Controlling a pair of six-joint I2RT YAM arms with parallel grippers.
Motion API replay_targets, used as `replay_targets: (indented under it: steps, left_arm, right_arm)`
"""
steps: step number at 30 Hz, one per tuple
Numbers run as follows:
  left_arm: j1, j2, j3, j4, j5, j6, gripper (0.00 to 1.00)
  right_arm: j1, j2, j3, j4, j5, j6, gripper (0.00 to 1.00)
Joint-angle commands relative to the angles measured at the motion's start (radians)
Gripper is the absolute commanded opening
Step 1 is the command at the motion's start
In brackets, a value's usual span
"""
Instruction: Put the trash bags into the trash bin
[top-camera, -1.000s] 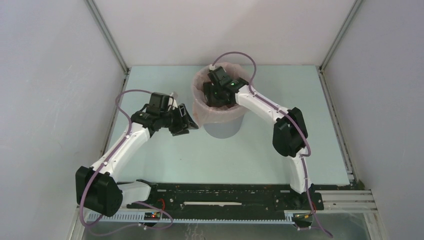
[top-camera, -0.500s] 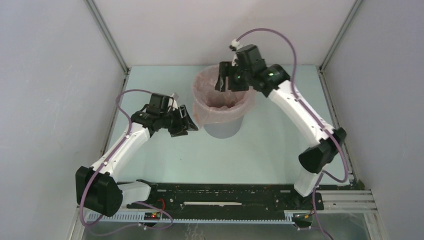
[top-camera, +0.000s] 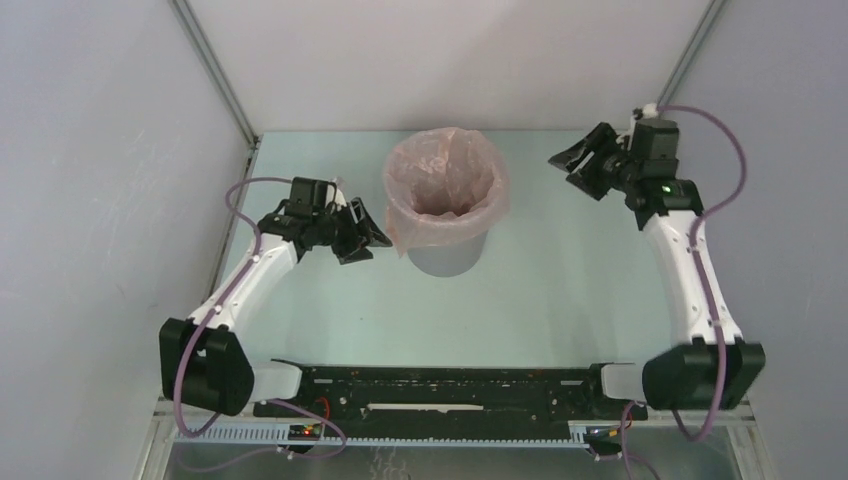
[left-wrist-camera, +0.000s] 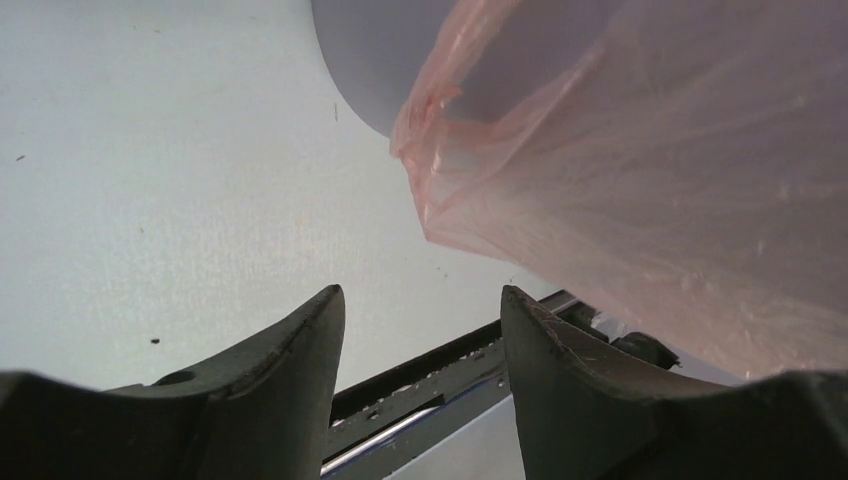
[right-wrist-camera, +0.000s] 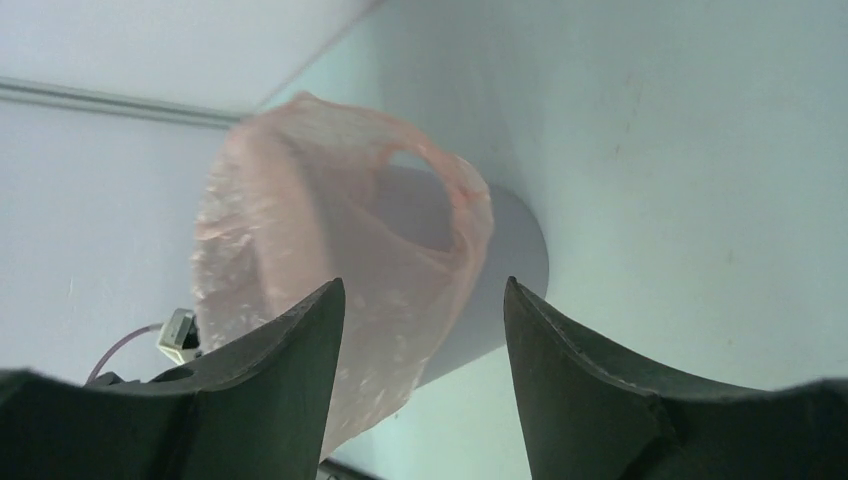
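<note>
The grey round trash bin (top-camera: 446, 257) stands upright at the table's middle rear. The pale-pink trash bag (top-camera: 445, 190) lines its inside and is folded down over the rim all around. My left gripper (top-camera: 372, 235) is open and empty just left of the bin, close to the bag's hanging edge (left-wrist-camera: 640, 190); the bin's wall (left-wrist-camera: 370, 60) shows behind. My right gripper (top-camera: 570, 165) is open and empty, raised to the right of the bin and pointed at it. In the right wrist view the bag (right-wrist-camera: 330, 270) drapes over the bin (right-wrist-camera: 510, 270).
Grey enclosure walls with metal corner posts (top-camera: 215, 75) surround the pale-green table (top-camera: 520, 300). The black base rail (top-camera: 450, 385) runs along the near edge; it also shows in the left wrist view (left-wrist-camera: 440, 365).
My right gripper has lifted out of the bin and swung far to the right, away from the bag. My left gripper has barely moved.
</note>
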Motion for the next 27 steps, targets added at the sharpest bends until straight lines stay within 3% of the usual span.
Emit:
replay_targets:
  steps: [1, 10, 27]
  left_arm:
    - [0.019, 0.051, 0.049, 0.077, 0.064, -0.070, 0.63]
    - [0.027, 0.179, 0.073, 0.156, 0.083, -0.133, 0.57]
    - [-0.007, 0.294, 0.060, 0.218, 0.053, -0.156, 0.51]
  right_arm:
    - [-0.001, 0.139, -0.066, 0.110, -0.178, 0.112, 0.69]
    - [-0.013, 0.392, -0.116, 0.272, -0.329, 0.177, 0.68]
    - [0.092, 0.522, -0.245, 0.447, -0.389, 0.246, 0.53]
